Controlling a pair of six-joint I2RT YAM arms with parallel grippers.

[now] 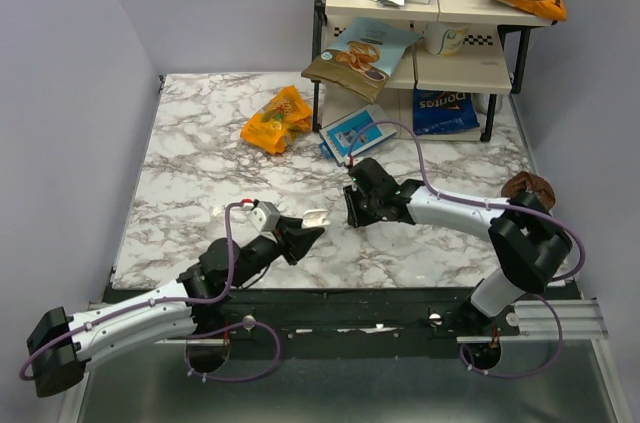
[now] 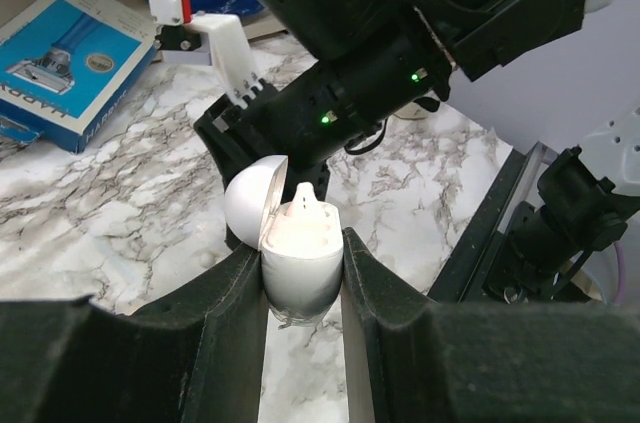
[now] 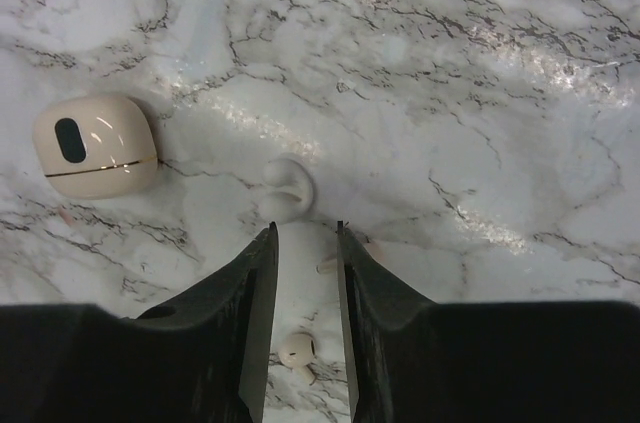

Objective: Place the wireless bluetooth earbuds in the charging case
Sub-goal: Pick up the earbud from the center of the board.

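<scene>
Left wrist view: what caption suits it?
Left gripper holds the open cream rounded plastic charging case, one earbud seated.

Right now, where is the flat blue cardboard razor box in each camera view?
Top external: the blue cardboard razor box lies above centre, on the table.
Left wrist: upper left corner.
Right wrist: not in view.
Shared landmark: the white marble tabletop, seen in all three.

The right gripper [image 3: 305,233] jaws stand parted over marble table [image 3: 480,93]. One earbud [image 3: 297,350] lies between them, another [image 3: 287,188] just beyond their tips; a closed cream case [image 3: 97,146] sits far left.
</scene>
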